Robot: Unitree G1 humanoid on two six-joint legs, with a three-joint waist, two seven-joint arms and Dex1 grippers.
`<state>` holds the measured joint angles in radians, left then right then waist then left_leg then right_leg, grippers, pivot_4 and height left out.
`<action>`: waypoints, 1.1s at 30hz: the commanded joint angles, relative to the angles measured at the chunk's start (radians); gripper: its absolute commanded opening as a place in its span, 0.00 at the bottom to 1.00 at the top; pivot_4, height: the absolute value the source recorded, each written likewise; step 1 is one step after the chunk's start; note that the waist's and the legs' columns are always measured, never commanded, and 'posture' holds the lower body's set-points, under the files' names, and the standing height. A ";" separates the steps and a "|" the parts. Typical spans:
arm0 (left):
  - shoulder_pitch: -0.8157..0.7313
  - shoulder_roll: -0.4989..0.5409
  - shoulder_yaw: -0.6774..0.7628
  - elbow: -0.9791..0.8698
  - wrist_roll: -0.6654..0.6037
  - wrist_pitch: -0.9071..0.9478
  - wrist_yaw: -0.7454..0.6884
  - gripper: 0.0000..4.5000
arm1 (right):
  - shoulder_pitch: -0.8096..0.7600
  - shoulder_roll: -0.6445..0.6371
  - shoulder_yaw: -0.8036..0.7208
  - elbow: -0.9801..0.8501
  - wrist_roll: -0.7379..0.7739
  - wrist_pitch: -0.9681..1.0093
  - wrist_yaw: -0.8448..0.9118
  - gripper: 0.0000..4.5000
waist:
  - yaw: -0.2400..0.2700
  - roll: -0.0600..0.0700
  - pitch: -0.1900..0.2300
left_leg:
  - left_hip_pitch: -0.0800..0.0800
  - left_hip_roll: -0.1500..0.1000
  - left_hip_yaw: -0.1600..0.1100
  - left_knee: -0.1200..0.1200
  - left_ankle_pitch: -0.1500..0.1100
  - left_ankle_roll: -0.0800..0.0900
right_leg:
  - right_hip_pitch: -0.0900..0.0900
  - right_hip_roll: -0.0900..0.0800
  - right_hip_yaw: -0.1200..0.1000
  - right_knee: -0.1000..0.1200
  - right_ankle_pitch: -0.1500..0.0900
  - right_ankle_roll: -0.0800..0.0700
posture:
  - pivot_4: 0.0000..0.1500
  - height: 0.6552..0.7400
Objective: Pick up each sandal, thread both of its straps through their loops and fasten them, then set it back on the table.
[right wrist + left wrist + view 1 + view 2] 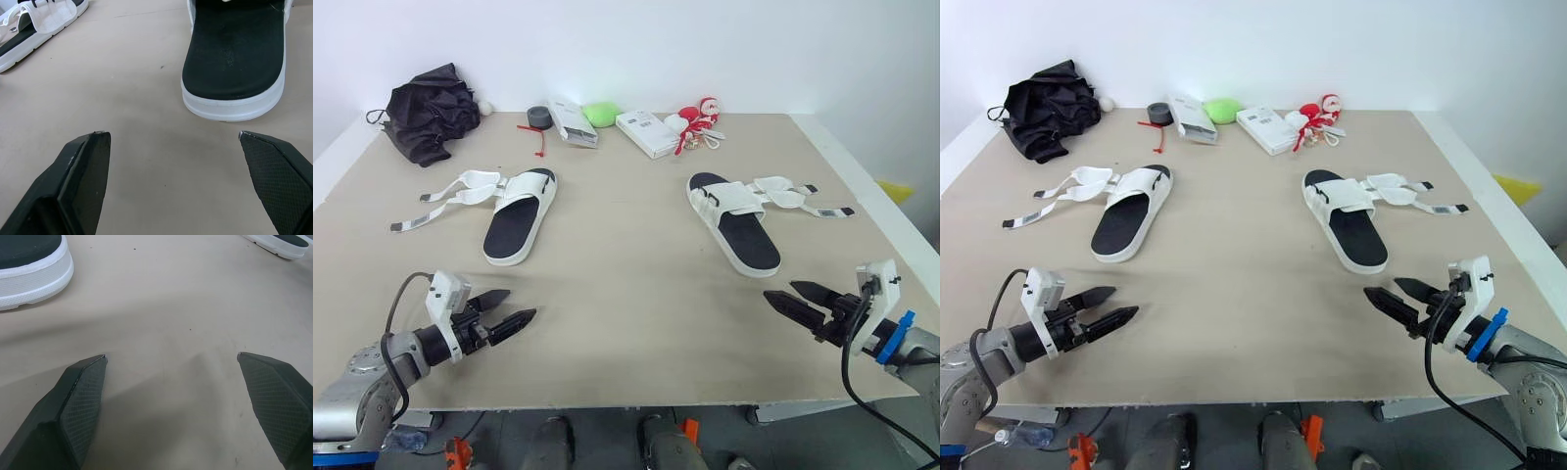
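We see a beige table [636, 294] spanning most of the frame, with a white wall behind it. In the upper left corner lies a black cloth bundle [431, 113], crumpled against the table's far edge.

Left of centre we find the left sandal [519, 215], white with a black footbed, lying flat on the table. Its loose straps [450, 196] trail toward the left edge of the frame, unfastened. Right of centre lies the right sandal [734, 220], also flat. Its own straps [793, 196] are spread toward the right edge, likewise undone. The two sandals are well apart.

At the lower left the left gripper [522, 304] hovers over bare table, its black fingers spread apart and holding nothing. In its wrist view we see one end of the left sandal [29, 269] a little way ahead of the fingers. At the lower right the right gripper [779, 290] is likewise splayed and empty, near the closer end of the right sandal [234, 63] but not touching it.

Along the top centre sit two white boxes [648, 133], one on each side of a green lump [601, 114]. Near them we see a red-and-white toy [697, 119], a grey tape roll [539, 117], a thin red tie [539, 137] and a small white ball [485, 107].
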<state>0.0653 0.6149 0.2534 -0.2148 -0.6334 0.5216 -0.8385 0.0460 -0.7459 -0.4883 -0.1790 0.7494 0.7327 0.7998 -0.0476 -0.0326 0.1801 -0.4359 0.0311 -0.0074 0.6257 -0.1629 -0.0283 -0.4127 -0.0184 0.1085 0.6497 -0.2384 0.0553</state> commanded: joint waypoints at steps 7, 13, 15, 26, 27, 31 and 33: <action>-0.006 0.016 0.042 -0.014 -0.075 0.035 -0.036 0.98 | -0.019 0.000 0.010 -0.003 -0.014 -0.023 0.000 1.00 | 0.000 0.000 0.000 | 0.000 0.000 0.000 0.000 0.000 0.000 | 0.000 0.000 0.000 0.000 0.000 0.000 | 1.00 0.98; -0.041 0.037 0.027 -0.033 -0.097 0.062 -0.063 0.98 | -0.031 -0.013 -0.002 0.003 -0.007 -0.015 0.002 1.00 | 0.000 0.000 0.000 | 0.000 0.000 0.000 0.000 0.000 0.000 | 0.000 0.000 0.000 0.000 0.000 0.000 | 1.00 0.98; -0.046 0.045 0.018 -0.043 -0.103 0.073 -0.074 0.98 | -0.035 -0.011 0.001 0.001 -0.008 -0.015 -0.002 1.00 | 0.000 0.000 0.000 | 0.000 0.000 0.000 0.000 0.000 0.000 | 0.000 0.000 0.000 0.000 0.000 0.000 | 1.00 0.98; -0.190 0.060 -0.039 -0.090 -0.138 0.172 -0.032 0.98 | -0.179 0.020 0.033 -0.061 -0.019 -0.007 -0.137 1.00 | 0.000 0.000 0.000 | 0.000 0.000 0.000 0.001 0.000 0.000 | 0.000 0.000 0.000 0.000 0.001 0.001 | 1.00 0.98; -0.205 0.068 -0.053 -0.090 -0.137 0.192 -0.027 0.98 | -0.201 0.026 0.045 -0.062 -0.032 -0.010 -0.159 1.00 | 0.000 0.000 0.000 | 0.000 0.000 0.000 0.001 0.000 0.001 | 0.000 0.000 0.000 0.000 0.001 0.001 | 1.00 0.98; -0.318 0.017 -0.095 -0.069 -0.146 0.183 -0.032 0.98 | -0.411 0.082 0.161 0.076 -0.130 0.025 -0.308 1.00 | -0.003 0.000 0.000 | 0.001 0.000 0.000 0.004 0.001 0.001 | 0.002 0.001 0.001 0.000 0.003 0.002 | 1.00 0.98; -0.378 -0.022 -0.118 -0.037 -0.126 0.151 -0.034 0.98 | -0.478 0.107 0.216 0.139 -0.183 0.002 -0.327 1.00 | 0.000 0.000 0.000 | -0.001 0.000 0.000 0.005 0.001 0.002 | 0.001 0.002 0.001 0.000 0.004 0.002 | 1.00 0.98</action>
<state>-0.2875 0.6031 0.1449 -0.2531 -0.7609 0.7033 -0.8714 -0.4057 -0.6414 -0.2758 -0.0562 0.5917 0.7574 0.4890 -0.0479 -0.0324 0.1802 -0.4360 0.0306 -0.0087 0.6299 -0.1619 -0.0266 -0.4099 -0.0164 0.1097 0.6498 -0.2358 0.0596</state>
